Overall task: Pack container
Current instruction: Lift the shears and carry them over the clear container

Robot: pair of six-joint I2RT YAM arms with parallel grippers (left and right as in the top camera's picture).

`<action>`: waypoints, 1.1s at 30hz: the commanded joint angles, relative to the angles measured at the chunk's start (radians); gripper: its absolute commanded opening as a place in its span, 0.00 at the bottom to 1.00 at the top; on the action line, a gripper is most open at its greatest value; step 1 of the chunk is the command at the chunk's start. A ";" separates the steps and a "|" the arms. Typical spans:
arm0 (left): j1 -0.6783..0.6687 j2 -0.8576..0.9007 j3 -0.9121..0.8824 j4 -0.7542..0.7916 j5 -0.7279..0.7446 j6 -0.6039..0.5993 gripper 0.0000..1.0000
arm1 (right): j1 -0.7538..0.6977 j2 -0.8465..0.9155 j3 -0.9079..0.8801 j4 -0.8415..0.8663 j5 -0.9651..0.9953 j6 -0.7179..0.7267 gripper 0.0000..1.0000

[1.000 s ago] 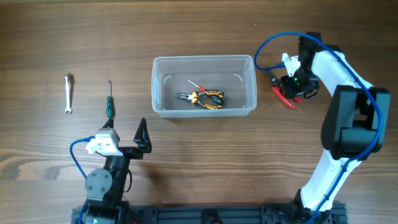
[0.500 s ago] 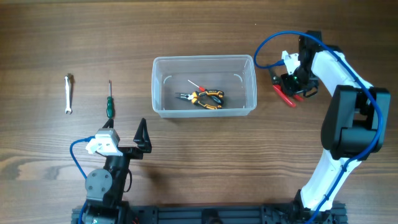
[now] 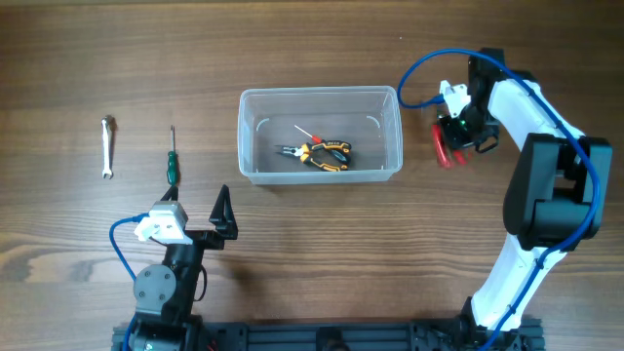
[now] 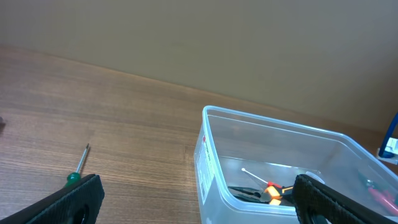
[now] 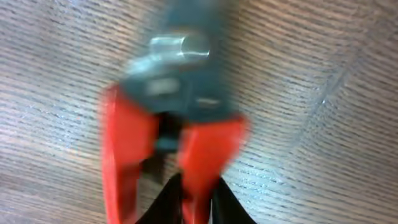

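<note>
Presently the step in hand is the pick-up of a red-handled tool (image 3: 444, 148) by the right gripper (image 3: 453, 136), just to the right of the container (image 3: 320, 92).

Findings:
- The container sits upright at the middle of the surface (image 3: 292, 253). It holds orange-and-black pliers (image 3: 320, 154) and a small white-shafted item with a red tip (image 3: 304, 132).
- The right wrist view is blurred. It shows the tool's grey head and two red handles close up, with one handle running down between the dark jaws. I judge the right jaws closed on that handle. Whether the tool is clear of the surface I cannot tell.
- The left gripper (image 3: 222, 216) hangs near the front edge, left of the container, jaws wide open and holding nothing.
- A wrench (image 3: 108, 146) and a green-handled screwdriver (image 3: 171, 164) lie on the surface well to the left, apart from each other and from the container.

Assessment: packing is partly done, with three tools outside the container.

Next move calls for: carrying the red-handled tool leftward over the container's right wall, high enough to clear the rim, and releasing it above the bare floor beside the pliers. The grip looks off-centre, so the tool may swing.
</note>
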 commanded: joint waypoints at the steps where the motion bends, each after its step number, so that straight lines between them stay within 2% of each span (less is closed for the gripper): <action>1: 0.007 -0.007 -0.006 0.003 -0.010 0.021 1.00 | 0.009 0.052 -0.003 -0.006 -0.043 0.005 0.15; 16: 0.007 -0.007 -0.006 0.003 -0.010 0.021 1.00 | 0.009 0.052 0.042 -0.038 -0.044 0.065 0.12; 23: 0.007 -0.007 -0.006 0.003 -0.010 0.021 1.00 | 0.009 0.050 0.213 -0.117 -0.078 0.084 0.04; 33: 0.007 -0.007 -0.006 0.003 -0.010 0.021 1.00 | 0.042 0.023 0.530 -0.320 -0.100 0.080 0.04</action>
